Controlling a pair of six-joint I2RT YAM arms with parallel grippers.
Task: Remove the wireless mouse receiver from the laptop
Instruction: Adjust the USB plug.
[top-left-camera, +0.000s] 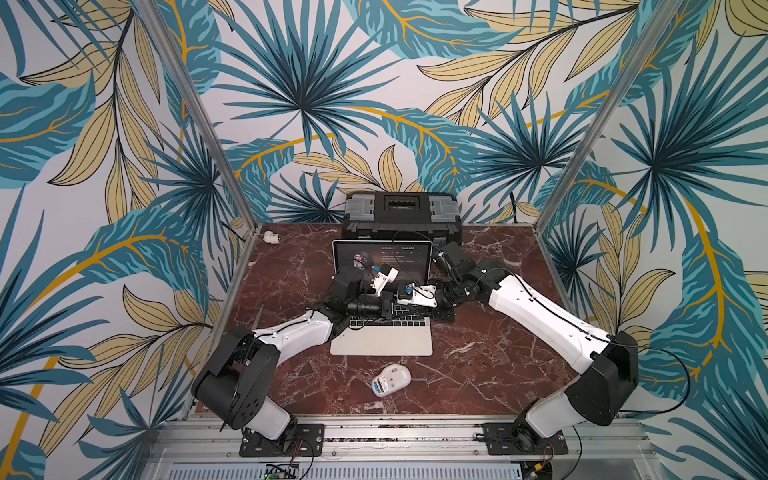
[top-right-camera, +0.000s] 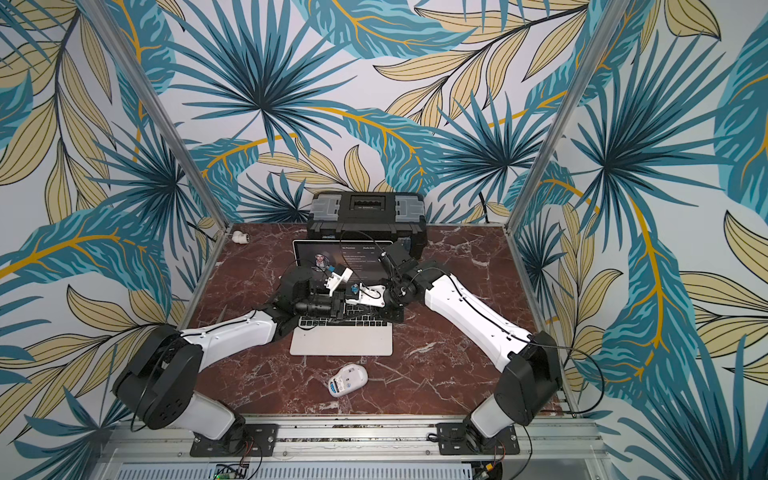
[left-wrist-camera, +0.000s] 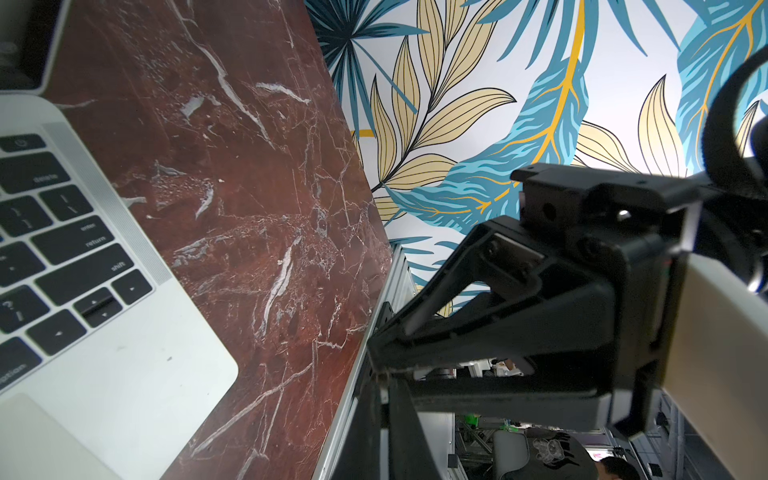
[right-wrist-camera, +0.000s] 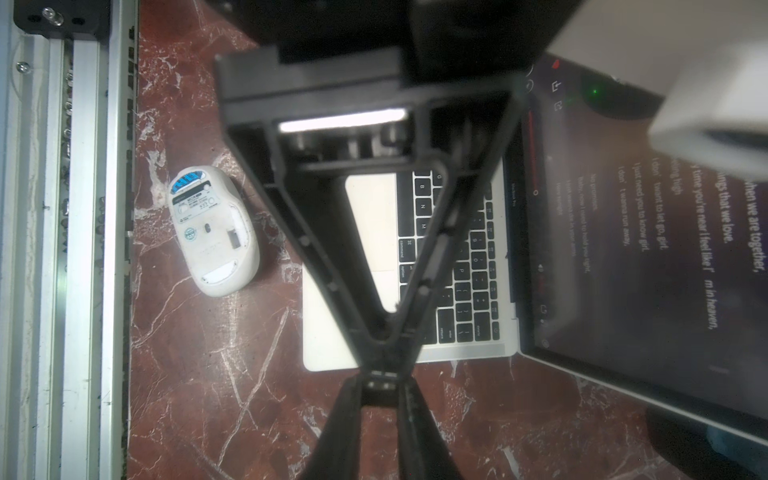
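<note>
Silver laptop (top-left-camera: 382, 345): rcvr prob. tiny, stiff, friction-fit — pinch stub, pull straight; L jaws fully closed, load unseen; R jaws' gap unclear.

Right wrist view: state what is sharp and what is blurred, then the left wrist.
Right wrist view: wireless mouse label sharp, laptop keys readable, white casing close to the lens blurred. Left wrist view: laptop keys and marble table sharp.
</note>
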